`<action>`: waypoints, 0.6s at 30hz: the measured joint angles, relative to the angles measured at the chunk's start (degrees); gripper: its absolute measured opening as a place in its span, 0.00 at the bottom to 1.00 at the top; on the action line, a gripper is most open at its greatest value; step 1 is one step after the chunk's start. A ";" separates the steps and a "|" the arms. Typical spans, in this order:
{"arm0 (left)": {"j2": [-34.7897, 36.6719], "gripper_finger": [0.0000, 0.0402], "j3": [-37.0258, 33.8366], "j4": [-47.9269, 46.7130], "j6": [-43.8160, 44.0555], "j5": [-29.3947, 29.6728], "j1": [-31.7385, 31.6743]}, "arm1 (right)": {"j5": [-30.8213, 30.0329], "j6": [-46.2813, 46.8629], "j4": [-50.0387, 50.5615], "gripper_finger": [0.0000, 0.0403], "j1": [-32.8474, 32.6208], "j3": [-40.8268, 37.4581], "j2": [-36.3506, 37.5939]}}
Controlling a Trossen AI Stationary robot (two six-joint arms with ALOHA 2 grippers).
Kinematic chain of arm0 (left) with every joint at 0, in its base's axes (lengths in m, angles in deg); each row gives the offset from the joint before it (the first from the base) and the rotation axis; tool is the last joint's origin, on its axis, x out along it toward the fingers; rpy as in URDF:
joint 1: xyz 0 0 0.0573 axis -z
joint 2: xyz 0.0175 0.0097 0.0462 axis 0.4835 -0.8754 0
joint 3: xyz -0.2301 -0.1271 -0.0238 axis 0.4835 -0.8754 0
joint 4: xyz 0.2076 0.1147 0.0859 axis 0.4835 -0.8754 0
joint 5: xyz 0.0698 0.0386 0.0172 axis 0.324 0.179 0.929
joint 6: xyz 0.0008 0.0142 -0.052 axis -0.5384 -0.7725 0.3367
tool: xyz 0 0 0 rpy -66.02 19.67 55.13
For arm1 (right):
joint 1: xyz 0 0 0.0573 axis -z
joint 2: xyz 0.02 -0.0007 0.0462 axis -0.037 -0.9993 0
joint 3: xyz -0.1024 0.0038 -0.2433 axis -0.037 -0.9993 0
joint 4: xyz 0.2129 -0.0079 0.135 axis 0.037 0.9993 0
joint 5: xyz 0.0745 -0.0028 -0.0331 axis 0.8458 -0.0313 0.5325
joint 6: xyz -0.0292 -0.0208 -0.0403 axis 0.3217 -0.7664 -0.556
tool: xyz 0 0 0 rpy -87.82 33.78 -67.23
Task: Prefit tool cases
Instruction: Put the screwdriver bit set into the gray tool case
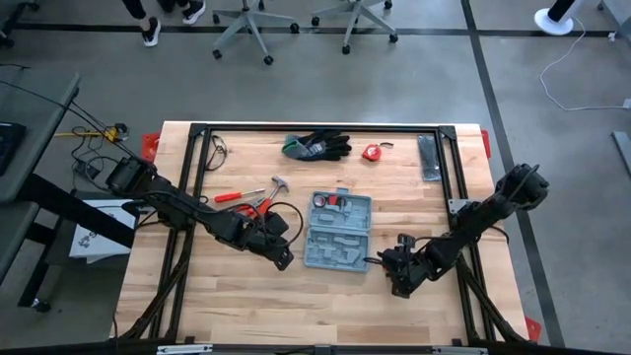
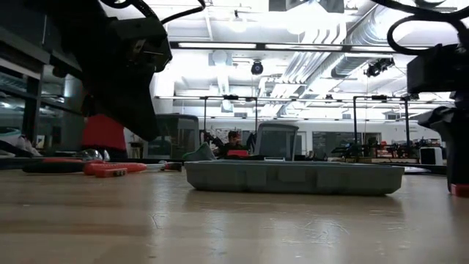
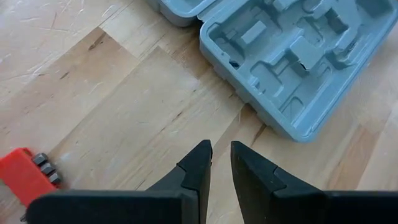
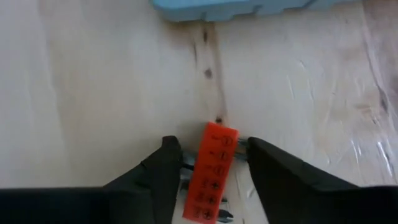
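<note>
So the right gripper (image 4: 212, 163) is low over the table with a small orange bit holder (image 4: 212, 171) sitting between its fingers. The jaws are on both sides of it, but I honestly can't tell if it's actually clamped. The open grey-blue tool case (image 1: 337, 231) lies just ahead of its fingertips, apart from them. The left gripper (image 3: 221, 155) is on the case's other side, fingers nearly together on nothing, case corner just ahead, another orange bit holder (image 3: 22, 174) beside it.

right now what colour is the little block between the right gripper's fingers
Orange-red with black symbols, the block sits between the right gripper fingers; right wrist view shows it best.
</note>
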 joint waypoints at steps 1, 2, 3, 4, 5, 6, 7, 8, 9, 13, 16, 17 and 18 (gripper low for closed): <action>0.00 0.14 0.00 -0.02 0.02 0.00 0.00 | 0.12 1.60 0.07 0.40 0.00 0.00 -0.01; 0.00 0.14 0.00 -0.02 0.02 0.00 0.00 | 0.36 3.20 0.18 0.36 0.04 0.00 -0.01; 0.00 0.14 0.00 -0.01 0.02 0.00 0.00 | 0.33 4.67 0.28 0.33 0.04 0.00 -0.01; 0.00 0.14 0.00 -0.01 0.02 0.00 0.00 | 0.15 5.86 0.40 0.30 0.04 0.00 -0.01; 0.00 0.14 0.00 -0.01 0.02 0.00 0.00 | -0.07 7.04 0.51 0.27 0.04 0.00 0.00; 0.00 0.14 0.00 -0.01 0.02 0.00 0.00 | -0.24 8.29 0.51 0.23 0.02 0.00 0.00; 0.00 0.14 0.00 0.00 0.02 0.00 0.00 | -0.37 9.33 0.49 0.20 0.02 0.00 0.00; 0.00 0.14 0.00 0.01 0.02 0.00 0.00 | -0.53 10.29 0.49 0.19 0.00 0.00 0.00; 0.00 0.14 0.00 0.00 0.04 -0.02 0.00 | -0.60 11.24 0.47 0.19 0.00 0.00 0.00; 0.00 0.14 0.00 0.02 0.00 -0.26 0.00 | -0.65 13.82 0.55 0.19 -0.01 -0.05 0.89; 0.00 0.14 0.00 0.02 -0.02 -0.25 0.00 | 0.25 14.64 0.87 0.19 0.12 -0.50 2.69; 0.00 0.14 0.00 0.00 -0.04 -0.20 0.00 | 1.24 14.62 1.22 0.19 0.39 -0.61 3.37; 0.00 0.14 0.00 0.00 -0.04 -0.19 0.00 | 2.34 14.64 1.52 0.19 0.75 -0.72 4.17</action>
